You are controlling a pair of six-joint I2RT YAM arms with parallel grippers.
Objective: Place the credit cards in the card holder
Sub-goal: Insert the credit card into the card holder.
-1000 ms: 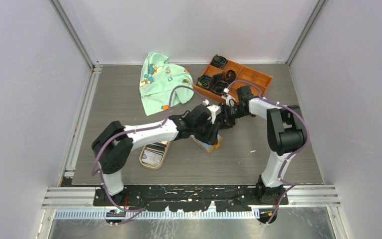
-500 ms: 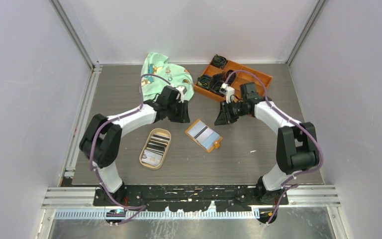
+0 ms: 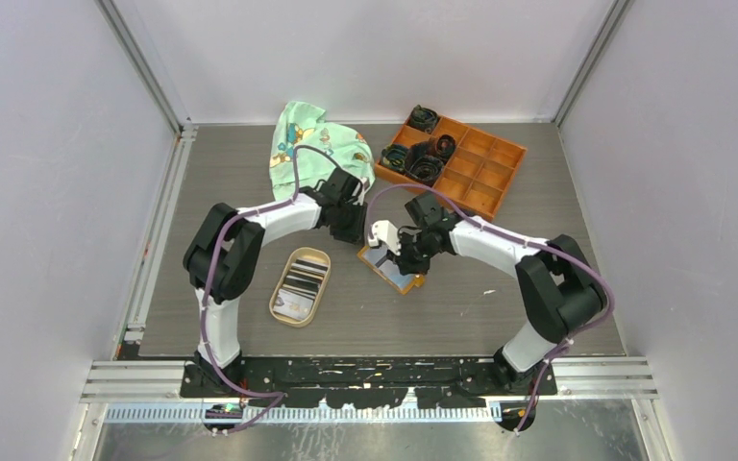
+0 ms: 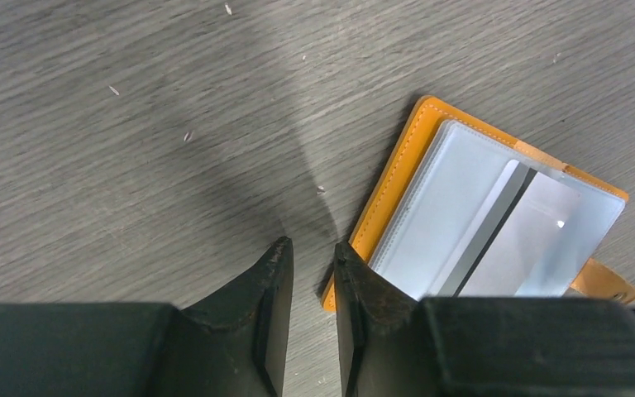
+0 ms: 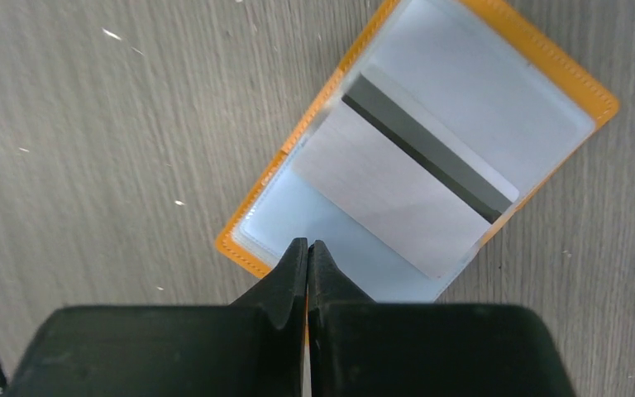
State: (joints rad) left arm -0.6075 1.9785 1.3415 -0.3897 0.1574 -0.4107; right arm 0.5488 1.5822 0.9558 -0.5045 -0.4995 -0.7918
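Note:
The orange card holder lies open on the table, pale slots up, with a grey credit card with a dark stripe tucked in it. My right gripper is shut, its tips over the holder's near pale slot with nothing between them. In the top view it covers part of the holder. My left gripper stands slightly open and empty beside the holder's orange edge. More credit cards lie in the tan oval dish.
An orange compartmented tray with dark coiled items stands at the back right. A green printed cloth lies at the back, just behind my left arm. The dish sits left of the holder.
The right arm has come from near the tray down over the card holder and its jaws have shut. The left gripper has narrowed and moved away from over the holder.

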